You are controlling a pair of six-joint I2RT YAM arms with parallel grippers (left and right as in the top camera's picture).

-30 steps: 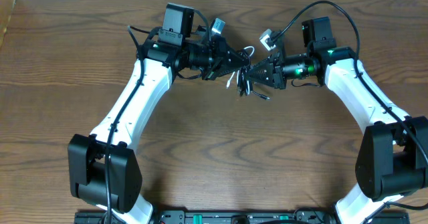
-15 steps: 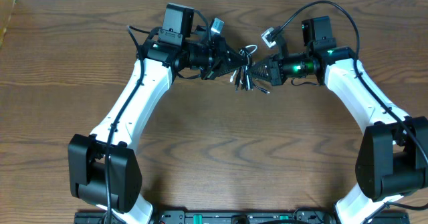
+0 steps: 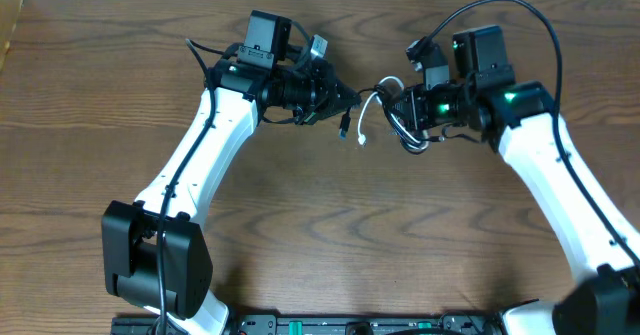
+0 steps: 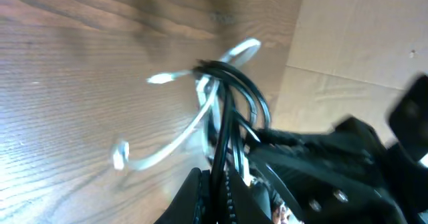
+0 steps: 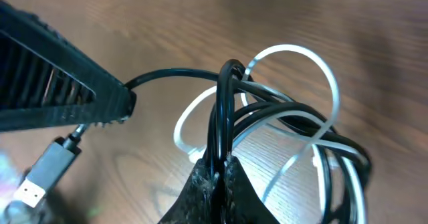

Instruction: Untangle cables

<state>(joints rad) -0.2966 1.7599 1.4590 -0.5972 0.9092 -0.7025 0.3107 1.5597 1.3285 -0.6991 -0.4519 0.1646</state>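
In the gap between the arms overhead, the white cable (image 3: 363,115) droops over the tabletop (image 3: 330,235), the black cable (image 3: 408,140) bunched at the right jaws; left wrist — left jaws pinch a black strand; right wrist — right jaws clamp black loops, white threaded through; pulling apart could cinch the tangle.

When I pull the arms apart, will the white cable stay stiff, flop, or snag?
Probably floppy but springy: the white cable shows open curved loops while draped over the black cable. Likely light, since thin strands carry it. It may well snag, because its loops thread through the black ones.
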